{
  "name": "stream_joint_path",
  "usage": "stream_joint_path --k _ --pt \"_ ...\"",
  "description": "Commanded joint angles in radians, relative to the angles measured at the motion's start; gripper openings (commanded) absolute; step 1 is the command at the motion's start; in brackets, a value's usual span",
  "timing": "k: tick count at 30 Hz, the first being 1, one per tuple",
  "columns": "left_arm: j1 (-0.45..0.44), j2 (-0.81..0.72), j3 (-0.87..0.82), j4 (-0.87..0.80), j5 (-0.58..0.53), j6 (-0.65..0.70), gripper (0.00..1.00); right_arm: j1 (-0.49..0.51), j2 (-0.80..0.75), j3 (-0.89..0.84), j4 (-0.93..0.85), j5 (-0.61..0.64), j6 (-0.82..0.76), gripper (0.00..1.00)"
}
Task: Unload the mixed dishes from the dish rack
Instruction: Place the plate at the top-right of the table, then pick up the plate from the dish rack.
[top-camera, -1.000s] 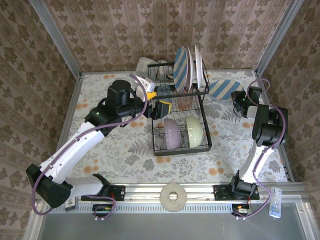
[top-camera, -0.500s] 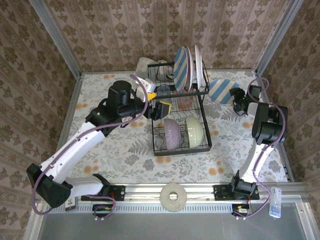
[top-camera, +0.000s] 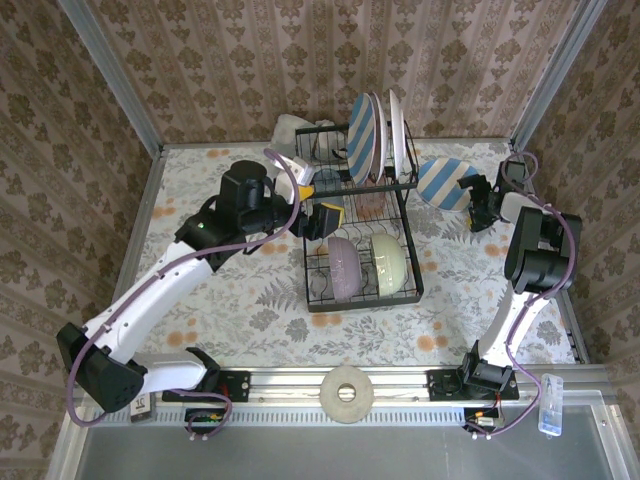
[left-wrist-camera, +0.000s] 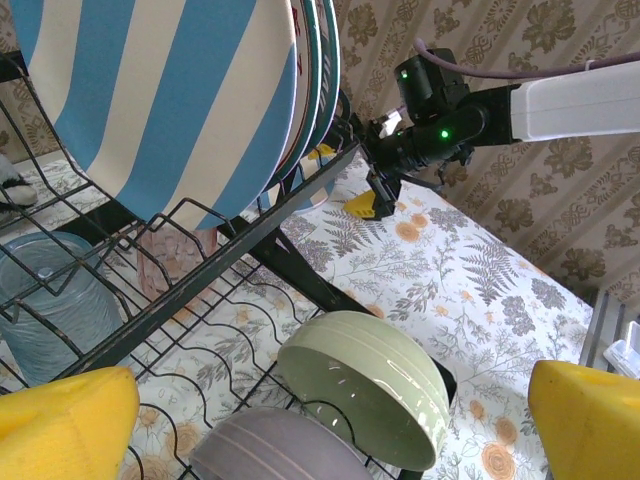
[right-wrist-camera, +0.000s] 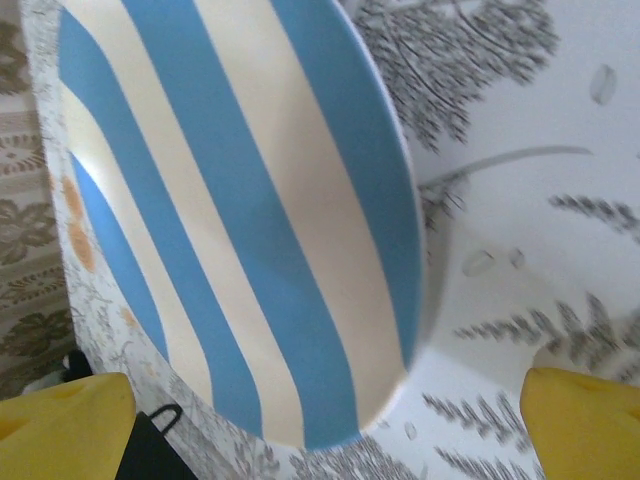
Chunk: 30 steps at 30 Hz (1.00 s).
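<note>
Left end effector (top-camera: 318, 200): it is being held wide open, with its yellow fingers (left-wrist-camera: 65, 425) far apart. Nothing is being gripped. It is being held at the left side of the rack, up by the top shelf.

Right end effector (top-camera: 478, 203): it is being held open too. Its yellow fingers (right-wrist-camera: 60, 420) are being kept far apart, one on each side of the plate's near edge. The plate is not being squeezed.

Striped plate (top-camera: 445, 183) (right-wrist-camera: 240, 200): this blue and white plate is being carried by the surface (top-camera: 230, 310). It is being kept to the right of the rack, just beside the right end effector. Whether it is lying quite flat cannot be told.

Rack (top-camera: 312, 290) (left-wrist-camera: 250, 240): the black wire rack is being kept in the middle of the surface.

Top shelf: a second striped plate (top-camera: 362, 140) (left-wrist-camera: 170, 90) and a white plate (top-camera: 396, 130) are being held upright in the slots, close together.

Below the plates: a blue cup (left-wrist-camera: 50, 300) and a pink cup (left-wrist-camera: 170, 265) are being kept behind the wires.

Bottom shelf: a purple bowl (top-camera: 345, 268) (left-wrist-camera: 270, 450) and a green bowl (top-camera: 388, 260) (left-wrist-camera: 365, 385) are being held side by side, the green one on the right.
</note>
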Motion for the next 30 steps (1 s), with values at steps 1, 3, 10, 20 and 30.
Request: stream_joint_path --k 1,3,10,20,30 --pt "0.001 0.008 -0.002 0.014 -0.006 0.009 1.0 -0.004 -0.112 0.0 -0.145 0.01 -0.019 1.0" --pt "-0.001 0.02 0.007 0.008 -0.005 0.012 0.99 0.0 -0.183 -0.045 -0.127 0.012 -0.022 1.0" --pt "-0.007 0.07 0.046 -0.005 -0.005 0.034 0.96 0.03 -0.459 -0.213 -0.078 0.006 -0.081 1.0" --pt "-0.074 0.191 0.195 -0.032 -0.15 0.116 0.85 0.079 -0.91 -0.405 -0.175 -0.033 -0.245 1.0" --pt "-0.118 0.357 0.36 -0.027 -0.276 0.113 0.75 0.086 -1.248 -0.474 -0.225 -0.157 -0.312 1.0"
